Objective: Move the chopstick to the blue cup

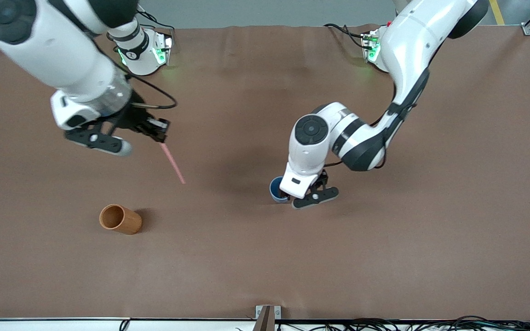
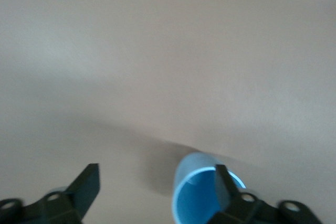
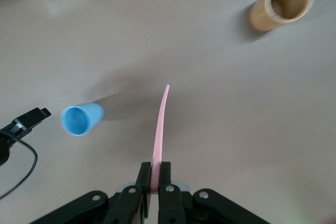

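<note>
Fingers first: on the right gripper they are clamped on the chopstick, pinching one end so the rest of the pink stick juts out freely; on the left gripper they are spread wide, with nothing between them.

Going by bulk, the brown table fills the room's middle. The right arm hangs over the table toward its own end, carrying the stick in the air, its free tip slanting down toward the cloth. The left arm reaches in well above the table near its centre, its gripper above and to the side of the blue cup, both fingers clear of the cup's rim. The orange-brown cup stands nearer the front camera, toward the right arm's end, well apart from the blue one. Smallest is the stick itself.

What worries me: the left gripper hangs so near above the blue cup that lowering it carelessly could knock it over or nudge it away from where the right arm expects it. The stick is long and held by one end only, so it may pivot in the grip and miss the cup's small mouth, or tip the light cup once inside.

Hard to judge: the left wrist hides part of the blue cup from the front, so I cannot tell exactly how far the finger is from it.
</note>
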Robot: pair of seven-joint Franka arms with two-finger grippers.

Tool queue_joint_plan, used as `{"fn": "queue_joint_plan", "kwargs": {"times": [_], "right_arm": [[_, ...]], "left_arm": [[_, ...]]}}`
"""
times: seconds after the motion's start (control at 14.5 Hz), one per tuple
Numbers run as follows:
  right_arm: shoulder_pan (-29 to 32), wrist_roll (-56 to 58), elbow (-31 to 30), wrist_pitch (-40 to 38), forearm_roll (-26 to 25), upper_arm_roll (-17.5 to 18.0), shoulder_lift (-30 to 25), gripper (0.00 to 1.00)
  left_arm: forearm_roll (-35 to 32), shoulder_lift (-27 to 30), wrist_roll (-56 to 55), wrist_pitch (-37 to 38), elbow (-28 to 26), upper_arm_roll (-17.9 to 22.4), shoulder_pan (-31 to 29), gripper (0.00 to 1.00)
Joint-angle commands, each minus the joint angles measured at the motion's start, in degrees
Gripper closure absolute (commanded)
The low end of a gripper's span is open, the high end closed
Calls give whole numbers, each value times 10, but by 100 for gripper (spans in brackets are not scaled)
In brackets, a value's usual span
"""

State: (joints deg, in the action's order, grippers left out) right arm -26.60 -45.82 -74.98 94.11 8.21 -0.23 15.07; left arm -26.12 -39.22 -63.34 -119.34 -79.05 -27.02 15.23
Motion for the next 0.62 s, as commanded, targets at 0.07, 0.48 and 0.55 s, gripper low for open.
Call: {"fn": "queue_joint_plan", "kwargs": {"times": [0.07, 0.48, 0.55], "right_arm": [[-94, -132, 42, 81, 5, -4, 71, 99], [-165, -204, 148, 94, 9, -5, 190, 99], [-168, -204, 147, 95, 9, -5, 195, 99]], "left_arm": [[117, 112, 179, 73, -15, 69, -21, 0], [257, 232, 506, 208, -15, 222, -21, 0], [262, 248, 543, 229, -15, 232, -23, 0]]}}
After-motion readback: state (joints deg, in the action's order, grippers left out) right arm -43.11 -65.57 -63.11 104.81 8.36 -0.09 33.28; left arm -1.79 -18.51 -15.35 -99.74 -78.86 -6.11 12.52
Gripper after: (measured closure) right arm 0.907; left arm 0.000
